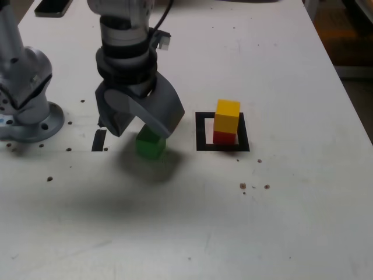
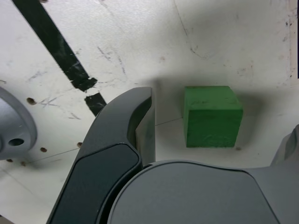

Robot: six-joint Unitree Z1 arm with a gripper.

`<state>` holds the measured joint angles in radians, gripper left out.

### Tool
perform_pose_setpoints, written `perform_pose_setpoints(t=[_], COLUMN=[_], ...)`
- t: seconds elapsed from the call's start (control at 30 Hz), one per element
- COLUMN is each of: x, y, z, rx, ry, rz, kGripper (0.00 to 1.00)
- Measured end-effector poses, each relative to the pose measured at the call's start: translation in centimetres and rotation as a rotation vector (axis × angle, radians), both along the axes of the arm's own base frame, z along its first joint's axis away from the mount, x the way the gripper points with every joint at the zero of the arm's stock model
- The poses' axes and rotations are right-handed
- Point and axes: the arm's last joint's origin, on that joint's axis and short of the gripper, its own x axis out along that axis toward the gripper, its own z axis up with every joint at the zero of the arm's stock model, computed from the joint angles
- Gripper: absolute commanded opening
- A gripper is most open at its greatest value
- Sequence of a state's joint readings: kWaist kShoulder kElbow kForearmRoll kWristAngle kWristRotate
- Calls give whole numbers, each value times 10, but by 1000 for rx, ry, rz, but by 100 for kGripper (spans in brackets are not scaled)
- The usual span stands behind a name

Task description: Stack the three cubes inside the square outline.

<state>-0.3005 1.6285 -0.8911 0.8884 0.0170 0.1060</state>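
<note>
In the exterior view, the yellow cube [image 1: 227, 115] is seen stacked on the red cube [image 1: 224, 137] inside the square outline [image 1: 201, 130]; the green cube [image 1: 151, 143] is left on the surface [image 1: 280, 221], outside it. In the wrist view, the green cube [image 2: 211, 116] is framed between spread jaws of the gripper [image 2: 219, 135], ungrasped.

Bright, even overhead light; a soft shadow spreads on the table [image 1: 175, 233], the exterior view perhaps slightly blurred.

White table [image 1: 303, 87] bearing a green cube [image 1: 151, 143], a black tape square [image 1: 203, 131] holding the red cube [image 1: 224, 137], a tape strip [image 1: 99, 140] and specks, possibly crumbs [image 1: 243, 186].
</note>
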Motion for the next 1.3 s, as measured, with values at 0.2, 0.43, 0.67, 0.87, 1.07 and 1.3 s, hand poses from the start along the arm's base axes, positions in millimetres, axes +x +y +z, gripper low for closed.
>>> perform_pose_setpoints(t=[0.2,0.43,0.67,0.87,1.07,1.3], x=[9,18,21,23,17,4], y=[-4,-9,-9,-9,-6,0], z=[-12,-25,-31,-32,-30,-7], rx=[3,5,12,28,52,135], ry=[12,27,43,23,52,126], rz=[-7,-14,-13,-10,5,62], kGripper=[98,88,40,10,10,10])
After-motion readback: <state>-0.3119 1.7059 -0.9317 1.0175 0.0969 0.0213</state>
